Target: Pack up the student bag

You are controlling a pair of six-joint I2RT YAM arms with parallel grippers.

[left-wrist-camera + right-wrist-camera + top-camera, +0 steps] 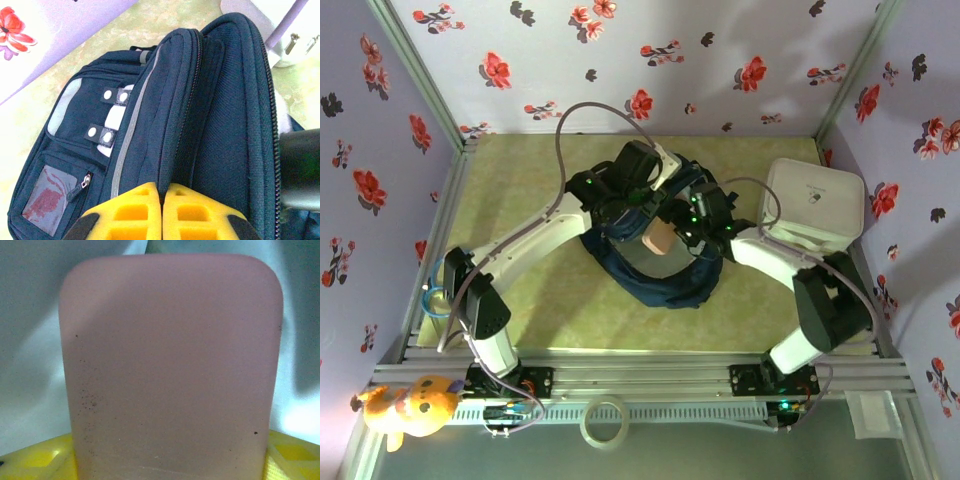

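At the lower left of the top view I see an orange plush toy [408, 405] lying on the frame rail. Going right, the left gripper [161, 205] has its yellow fingers pressed together with no gap, right against the edge of the student bag [655, 275]; I cannot tell if cloth is caught between them. The bag lies in the middle of the frame on the green table [520, 190], under both arms. In the left wrist view its front pockets are at the left. Just right of centre, the right gripper [165, 462] holds a pink block [170, 365], the jaws standing rather wide around it, over the bag. At the upper right a white box [815, 205] sits near the bag
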